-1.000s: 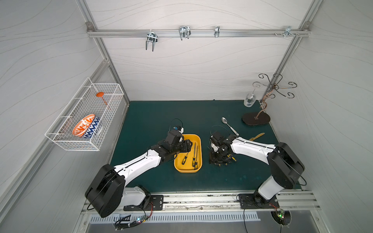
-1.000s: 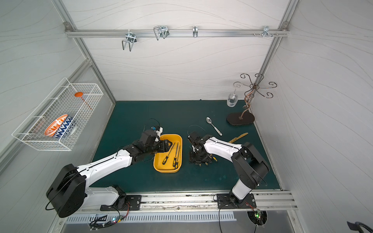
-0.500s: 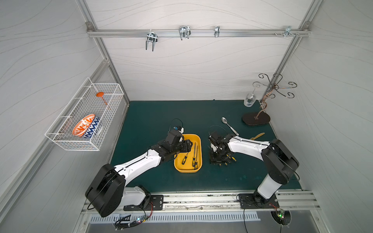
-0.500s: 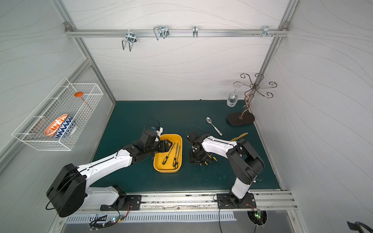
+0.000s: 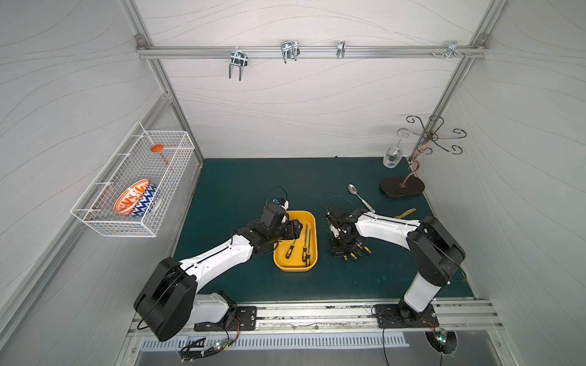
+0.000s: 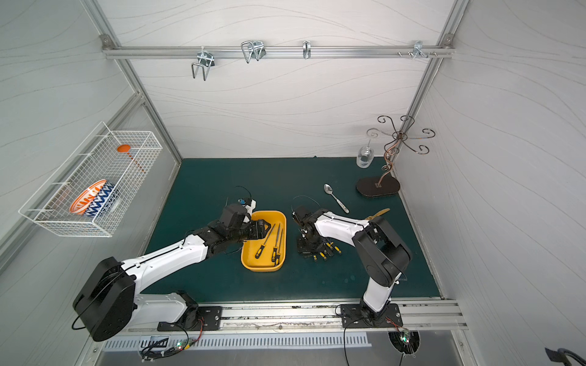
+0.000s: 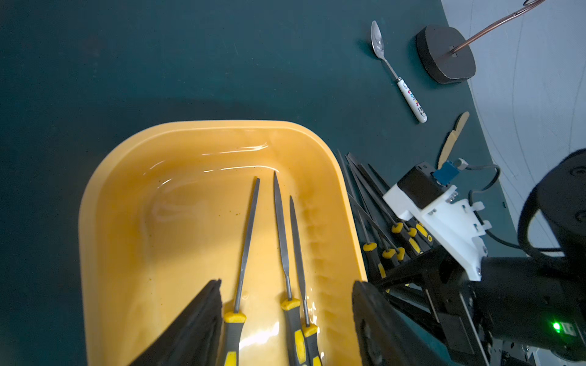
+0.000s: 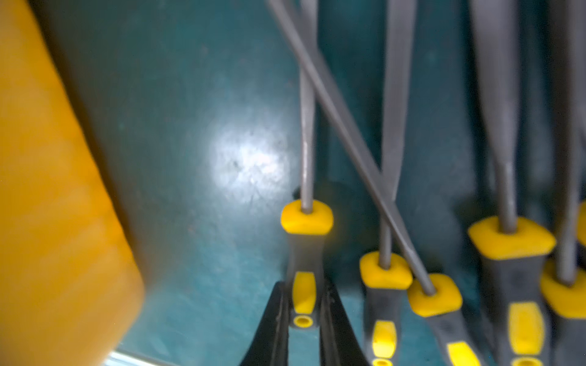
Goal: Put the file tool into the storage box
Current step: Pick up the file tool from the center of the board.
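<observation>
The right gripper [image 8: 303, 296], a black two-fingered pincer, was clenched on the file tool [image 8: 307, 142], a slim grey steel rod with a black-and-yellow rubber handle. Its fingers pressed the handle from both sides, close to the butt end. That file tool lay outside the storage box [image 5: 295, 263], a shallow yellow plastic tray with rounded corners. It sat on the dark green table mat [image 5: 237, 190] near the tray's outer wall but clear of it. It was the nearest to the tray of a loose cluster of similar files [image 8: 385, 221], one of which crossed its shaft. Whether its handle had left the mat could not be told.

The left gripper [image 7: 287, 285] hung released over the tray, its black fingers spread wide apart and holding nothing. Below it, three matching files [image 7: 249, 228] lay lengthwise in the tray.
</observation>
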### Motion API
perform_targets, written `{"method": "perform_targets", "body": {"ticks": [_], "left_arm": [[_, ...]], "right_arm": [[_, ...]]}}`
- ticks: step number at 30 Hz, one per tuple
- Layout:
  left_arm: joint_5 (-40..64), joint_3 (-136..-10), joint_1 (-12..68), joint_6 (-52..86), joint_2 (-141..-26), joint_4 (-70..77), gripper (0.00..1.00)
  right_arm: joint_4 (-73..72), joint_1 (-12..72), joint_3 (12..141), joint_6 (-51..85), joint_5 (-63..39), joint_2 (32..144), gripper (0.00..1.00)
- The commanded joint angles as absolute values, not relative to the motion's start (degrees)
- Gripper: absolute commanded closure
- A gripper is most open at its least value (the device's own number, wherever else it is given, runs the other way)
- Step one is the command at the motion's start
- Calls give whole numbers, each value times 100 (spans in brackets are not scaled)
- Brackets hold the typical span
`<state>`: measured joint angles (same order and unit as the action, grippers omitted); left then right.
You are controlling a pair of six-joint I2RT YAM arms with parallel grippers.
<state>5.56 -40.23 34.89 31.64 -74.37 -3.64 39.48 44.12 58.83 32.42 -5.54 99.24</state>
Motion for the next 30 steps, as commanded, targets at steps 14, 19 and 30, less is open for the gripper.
{"method": "perform_targets", "body": {"ticks": [14, 19, 30], "left_arm": [[1478, -4477, 3261, 3376, -6796, -130, 29], [1893, -4512, 3265, 3595, -6816, 191, 28], [2523, -4348, 3262, 4129, -7037, 1102, 26]], "right_arm": [[1857, 3906, 5253, 3651, -2267, 8618, 100], [1570, 3927, 5210, 3568, -2593, 7979, 100], [1571, 4720, 5778, 3285, -3078, 8298, 100]]}}
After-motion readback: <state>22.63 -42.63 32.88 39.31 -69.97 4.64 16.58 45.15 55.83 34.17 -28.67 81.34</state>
